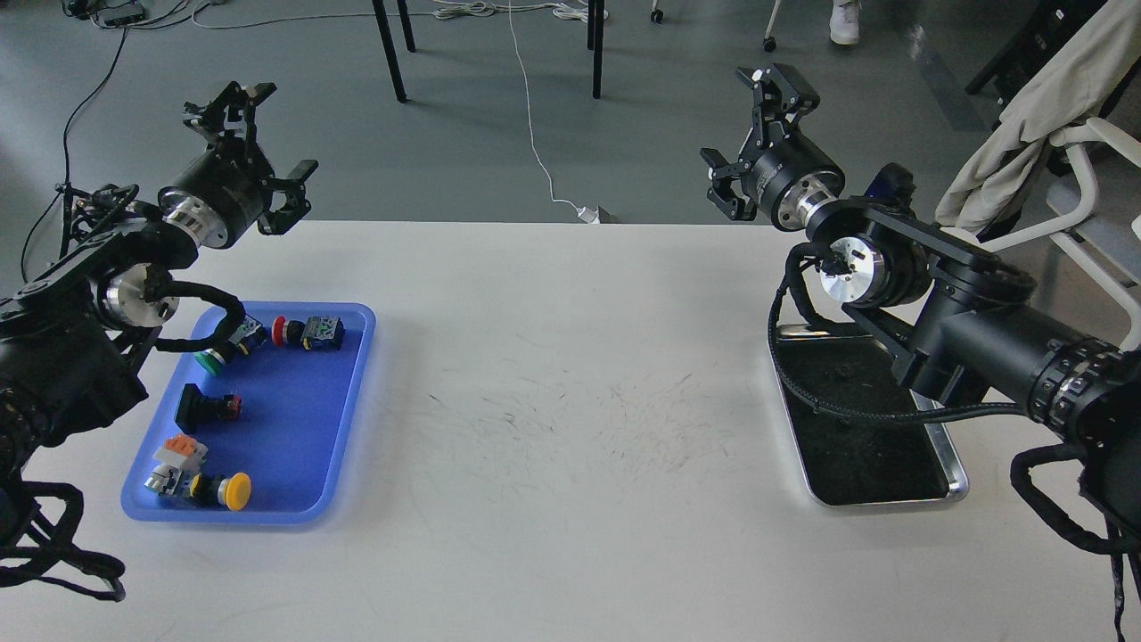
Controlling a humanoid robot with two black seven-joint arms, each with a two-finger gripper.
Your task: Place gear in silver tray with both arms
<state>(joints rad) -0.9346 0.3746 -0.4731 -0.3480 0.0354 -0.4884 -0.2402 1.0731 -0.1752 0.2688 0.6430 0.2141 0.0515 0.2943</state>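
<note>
- Your silver tray (pixel 952 456) lies on the right side of the white surface (pixel 570 428), long side running away from you, with the right arm's forearm and cable crossing over its far half; only the near half of its dark bottom shows bare.
- Your right end effector (pixel 759 143) hangs well beyond the tray's far end, past the far edge of the surface and over the grey floor, pointing up and away from you. Its two fingers stand apart with nothing between them.
- The right arm (pixel 980 348) comes in from the lower right, runs above the tray, bends at a silver joint (pixel 845 267) near the tray's far rim, then angles up to the wrist.
- Your left end effector (pixel 254 143) is raised beyond the far-left corner of the surface, also pointing up and away, fingers spread wide and empty. It is far across the surface from the silver tray.
- The left arm (pixel 71 339) enters from the left edge, and its black cable loops over the far-left corner of the blue tray (pixel 294 428).
- The blue tray sits on the left of the surface and holds the push-button parts: a red-capped one (pixel 283 332), a green-capped one (pixel 210 360), a black one (pixel 201 407) and a yellow mushroom button (pixel 232 491) at the near end.
</note>
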